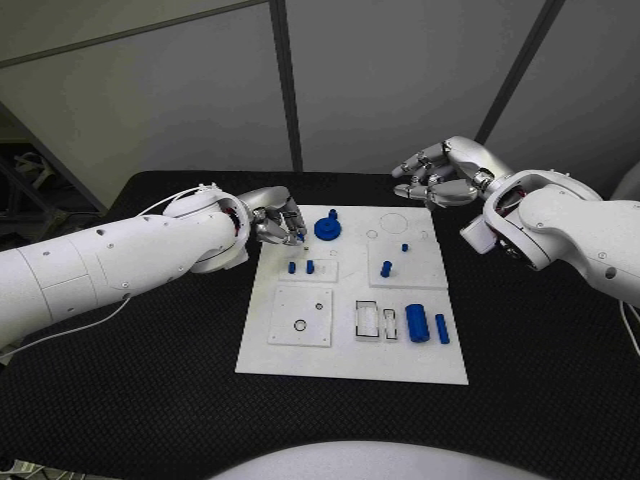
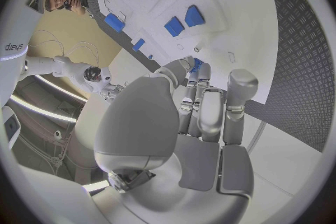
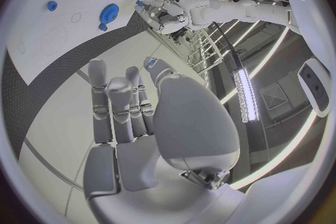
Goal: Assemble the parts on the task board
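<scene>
blue gear (image 1: 329, 231) is sitting on the task board (image 1: 352, 362) just beside the left hand (image 1: 278, 222) (fingers pinching a small blue part (image 2: 196, 63)); right hand (image 1: 443, 172) is hovering beyond the board, fingers spread, holding nothing.

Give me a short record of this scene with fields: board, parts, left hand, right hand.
board: white task board in the middle of the black table
parts: blue gear near the board's far edge; blue cylinder toward its right side
left hand: left hand at the board's far left corner, fingertips pinching a small blue part
right hand: right hand beyond the board's far right corner, holding nothing
</scene>
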You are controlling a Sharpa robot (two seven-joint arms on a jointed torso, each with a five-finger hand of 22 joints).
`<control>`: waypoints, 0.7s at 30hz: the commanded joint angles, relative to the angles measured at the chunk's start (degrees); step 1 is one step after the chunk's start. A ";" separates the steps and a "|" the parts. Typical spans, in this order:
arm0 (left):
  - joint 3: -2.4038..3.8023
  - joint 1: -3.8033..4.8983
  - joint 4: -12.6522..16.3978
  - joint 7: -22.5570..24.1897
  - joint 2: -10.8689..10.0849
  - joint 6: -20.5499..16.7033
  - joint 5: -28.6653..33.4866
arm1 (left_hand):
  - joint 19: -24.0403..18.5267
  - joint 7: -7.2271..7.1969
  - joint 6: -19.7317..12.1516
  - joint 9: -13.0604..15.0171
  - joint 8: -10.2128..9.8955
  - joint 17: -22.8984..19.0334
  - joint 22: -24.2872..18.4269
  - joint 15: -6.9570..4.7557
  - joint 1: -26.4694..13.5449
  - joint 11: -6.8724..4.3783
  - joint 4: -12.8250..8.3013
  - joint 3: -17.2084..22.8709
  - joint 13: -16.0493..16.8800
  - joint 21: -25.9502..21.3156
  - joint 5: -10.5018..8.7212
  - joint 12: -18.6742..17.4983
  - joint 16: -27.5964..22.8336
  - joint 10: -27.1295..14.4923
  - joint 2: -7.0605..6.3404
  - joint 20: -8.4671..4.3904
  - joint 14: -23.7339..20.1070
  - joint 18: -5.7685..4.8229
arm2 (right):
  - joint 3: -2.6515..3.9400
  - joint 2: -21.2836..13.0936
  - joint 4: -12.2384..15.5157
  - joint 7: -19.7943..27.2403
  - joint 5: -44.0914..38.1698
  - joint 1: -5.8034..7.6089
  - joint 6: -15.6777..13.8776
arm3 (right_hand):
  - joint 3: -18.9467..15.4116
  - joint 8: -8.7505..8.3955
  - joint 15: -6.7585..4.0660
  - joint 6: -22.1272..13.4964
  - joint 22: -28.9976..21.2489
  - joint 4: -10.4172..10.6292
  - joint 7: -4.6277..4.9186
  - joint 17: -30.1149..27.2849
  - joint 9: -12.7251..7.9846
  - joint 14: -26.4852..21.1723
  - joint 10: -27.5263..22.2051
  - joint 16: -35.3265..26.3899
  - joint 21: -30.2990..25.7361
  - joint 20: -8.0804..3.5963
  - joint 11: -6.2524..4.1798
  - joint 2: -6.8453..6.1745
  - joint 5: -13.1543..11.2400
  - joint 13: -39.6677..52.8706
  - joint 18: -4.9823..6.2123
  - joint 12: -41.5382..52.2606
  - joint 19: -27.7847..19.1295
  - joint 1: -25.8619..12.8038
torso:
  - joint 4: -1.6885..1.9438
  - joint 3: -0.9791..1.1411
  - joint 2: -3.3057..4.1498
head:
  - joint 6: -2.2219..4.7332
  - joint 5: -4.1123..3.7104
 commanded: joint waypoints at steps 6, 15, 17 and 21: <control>0.05 -0.67 -1.32 -0.27 1.44 1.32 -0.36 | 0.15 -0.01 0.46 0.08 -0.27 -0.08 0.05 0.15 -0.47 -0.06 -0.05 0.34 -0.05 0.12 -0.25 -0.19 0.35 0.44 -0.05 -0.05 0.32 -1.01 | 0.04 0.11 0.04 0.18 -0.11 0.10 0.30 | 0.40 0.21 -0.13 0.22 0.00 -0.01 -0.34 0.06 -0.01 0.27 0.09 -0.21 -0.33 0.03 -0.18 -0.06 0.19 -0.08 0.90 -0.27 0.40 0.15 | -0.03 0.03 0.01 | 0.08 -0.01; 0.04 -1.09 -2.80 -0.65 2.45 2.27 -0.48 | 0.20 -0.07 0.46 0.07 -0.36 -0.52 0.19 0.15 -0.64 -0.09 -0.06 0.36 -0.05 0.25 -0.37 -0.31 0.19 0.52 -0.16 -0.04 0.16 -1.04 | 0.04 0.05 0.13 0.16 -0.13 0.10 0.28 | 0.46 0.23 -0.14 0.23 -0.01 0.00 -0.35 0.04 -0.01 0.29 0.10 -0.27 -0.35 0.02 -0.18 -0.08 0.37 -0.13 0.89 -0.28 0.44 0.15 | -0.02 0.02 0.03 | 0.12 -0.19; 0.04 -1.12 -2.90 -0.70 2.61 2.43 -0.49 | 0.18 -0.08 0.45 0.07 -0.38 -0.65 0.18 0.15 -0.65 -0.09 -0.06 0.37 -0.04 0.22 -0.39 -0.34 0.14 0.53 -0.17 -0.04 0.12 -1.03 | 0.04 0.06 0.13 0.16 -0.13 0.10 0.29 | 0.46 0.23 -0.14 0.23 -0.01 0.00 -0.35 0.04 -0.01 0.29 0.10 -0.27 -0.35 0.02 -0.18 -0.08 0.37 -0.13 0.89 -0.28 0.44 0.15 | -0.02 0.02 0.03 | 0.10 -0.18; 0.04 -1.15 -3.05 -0.76 2.85 2.71 -0.50 | 0.16 -0.11 0.45 0.07 -0.41 -0.82 0.17 0.15 -0.65 -0.11 -0.08 0.40 -0.04 0.18 -0.41 -0.37 0.07 0.54 -0.16 -0.04 0.05 -1.02 | 0.04 0.07 0.14 0.17 -0.14 0.10 0.30 | 0.46 0.23 -0.14 0.23 -0.01 0.00 -0.35 0.04 -0.01 0.29 0.10 -0.27 -0.35 0.02 -0.18 -0.08 0.37 -0.13 0.89 -0.28 0.44 0.15 | -0.01 0.03 0.01 | 0.01 -0.18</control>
